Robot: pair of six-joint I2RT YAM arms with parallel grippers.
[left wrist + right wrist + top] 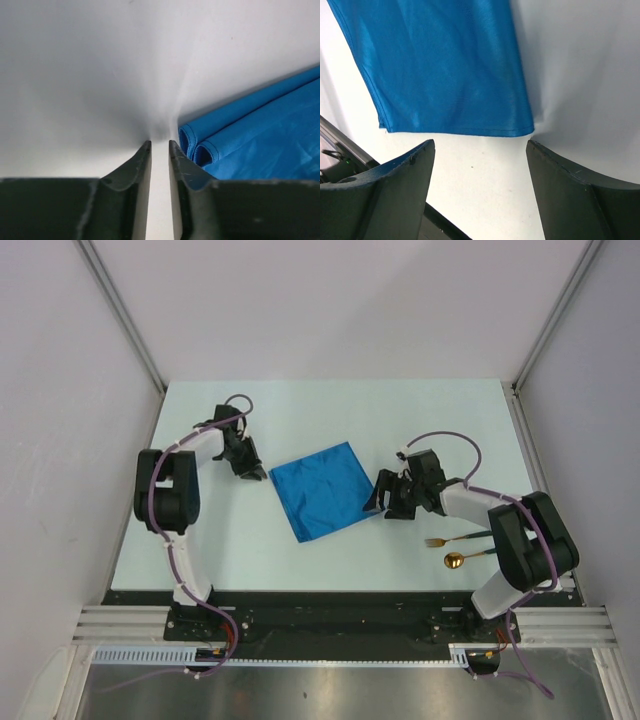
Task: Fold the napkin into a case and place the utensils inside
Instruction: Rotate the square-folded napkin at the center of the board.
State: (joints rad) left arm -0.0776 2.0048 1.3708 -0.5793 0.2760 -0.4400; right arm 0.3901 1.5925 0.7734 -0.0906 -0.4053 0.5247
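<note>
napkin (320,490) folded flat on bench (300,410) | left pincer (160,145) at napkin's left corner, slim gap, empty | right pincer (480,145) at napkin's right edge, wide apart, empty | fork (450,539), spoon (465,558) right of napkin

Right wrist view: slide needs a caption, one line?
Open right pincer facing an edge of the blue napkin on the white table.

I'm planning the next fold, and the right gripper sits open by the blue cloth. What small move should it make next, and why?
Probably ease the right gripper forward until the near hem of the napkin sits between its jaws. They stand wide open, the hem lies just ahead of them, and only bare table shows between them, so nothing is gripped yet.
</note>
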